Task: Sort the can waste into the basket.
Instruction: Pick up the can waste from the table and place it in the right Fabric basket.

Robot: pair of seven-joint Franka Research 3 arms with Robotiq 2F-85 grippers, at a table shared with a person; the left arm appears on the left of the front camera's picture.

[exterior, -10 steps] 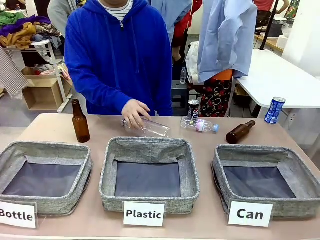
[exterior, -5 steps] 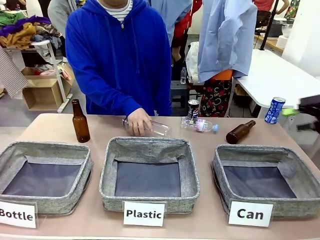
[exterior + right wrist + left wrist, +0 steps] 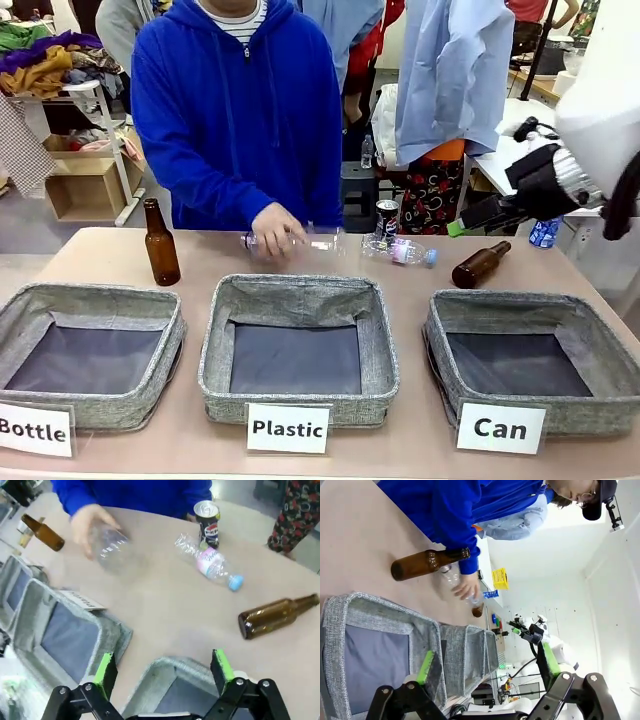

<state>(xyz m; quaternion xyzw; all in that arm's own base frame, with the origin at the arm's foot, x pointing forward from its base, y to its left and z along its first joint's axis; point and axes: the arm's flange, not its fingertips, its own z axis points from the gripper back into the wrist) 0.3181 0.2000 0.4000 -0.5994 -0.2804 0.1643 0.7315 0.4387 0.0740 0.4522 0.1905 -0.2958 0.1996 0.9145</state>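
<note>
Jaws of our right gripper [image 3: 162, 666] stand wide apart near the Can basket [image 3: 505, 303]; our left gripper [image 3: 487, 662] gapes too. Front view gives us the blue can [image 3: 543, 234] behind our right arm; right wrist view, the black can [image 3: 207, 522] upright.

The Can basket [image 3: 505, 302] is showing coarse grey woven cloth, matt, around a smoother dark lining. The black can [image 3: 387, 216] is shining on its bare silver metal top. The lying brown bottle [image 3: 480, 264] is gleaming like glossy glass, and the clear plastic bottle [image 3: 400, 250] is looking thin and crinkled. The table [image 3: 415, 440] is looking smooth and matt.
</note>
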